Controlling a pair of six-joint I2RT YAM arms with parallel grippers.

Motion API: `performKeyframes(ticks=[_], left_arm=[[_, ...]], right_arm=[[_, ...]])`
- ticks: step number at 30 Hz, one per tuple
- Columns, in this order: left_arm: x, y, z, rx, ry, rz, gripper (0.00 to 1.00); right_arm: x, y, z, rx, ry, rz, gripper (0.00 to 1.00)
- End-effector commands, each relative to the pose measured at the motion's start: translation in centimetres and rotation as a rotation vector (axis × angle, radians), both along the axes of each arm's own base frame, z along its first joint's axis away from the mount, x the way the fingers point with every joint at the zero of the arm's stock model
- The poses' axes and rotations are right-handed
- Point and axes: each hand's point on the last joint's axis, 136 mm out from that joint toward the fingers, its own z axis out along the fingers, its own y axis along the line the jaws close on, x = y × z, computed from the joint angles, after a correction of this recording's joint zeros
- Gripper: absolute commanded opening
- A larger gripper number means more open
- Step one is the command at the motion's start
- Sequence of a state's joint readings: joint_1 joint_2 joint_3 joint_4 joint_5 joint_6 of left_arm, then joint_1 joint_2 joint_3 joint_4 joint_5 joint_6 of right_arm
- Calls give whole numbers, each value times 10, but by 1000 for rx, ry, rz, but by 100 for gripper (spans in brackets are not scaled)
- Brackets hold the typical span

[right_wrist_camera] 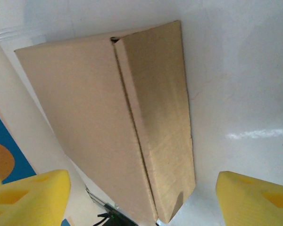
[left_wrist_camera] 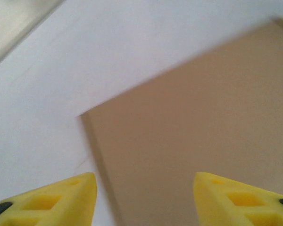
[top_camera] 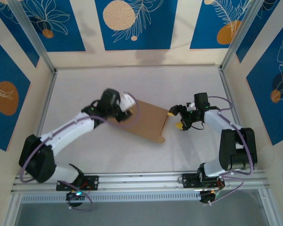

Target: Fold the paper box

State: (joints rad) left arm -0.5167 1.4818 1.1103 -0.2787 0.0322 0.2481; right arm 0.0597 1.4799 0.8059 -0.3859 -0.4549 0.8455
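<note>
Closest to the arm bases is just white table (top_camera: 132, 155). Further out, the paper box (top_camera: 144, 120) lies mid-table, partly folded, with one long panel creased along its right side. The right claw (top_camera: 175, 119) sits just beside that edge, spread wide and gripping nothing. The left claw (left_wrist_camera: 142, 183) hovers over the box's far left corner, also spread. Looks like early folding to me. Next move probably needs one claw pinning the sheet while the other tips a flap up.

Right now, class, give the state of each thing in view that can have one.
paper box: partly folded, one long flap bent along its crease, lying on the table.
left gripper: fingers open over the box's corner, empty.
right gripper: fingers open beside the box, empty.
</note>
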Motion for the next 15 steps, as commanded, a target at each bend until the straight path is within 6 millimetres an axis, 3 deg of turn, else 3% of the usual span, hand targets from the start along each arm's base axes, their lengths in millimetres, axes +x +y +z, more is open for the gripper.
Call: performKeyframes(ticks=[1, 5, 15], left_arm=[[13, 16, -36, -46, 222, 190, 60], [28, 29, -65, -85, 319, 276, 65], [34, 41, -115, -290, 586, 383, 56]], right_arm=[[-2, 9, -8, 13, -8, 47, 83], [-4, 18, -10, 28, -7, 84, 85], [-3, 27, -19, 68, 11, 113, 86]])
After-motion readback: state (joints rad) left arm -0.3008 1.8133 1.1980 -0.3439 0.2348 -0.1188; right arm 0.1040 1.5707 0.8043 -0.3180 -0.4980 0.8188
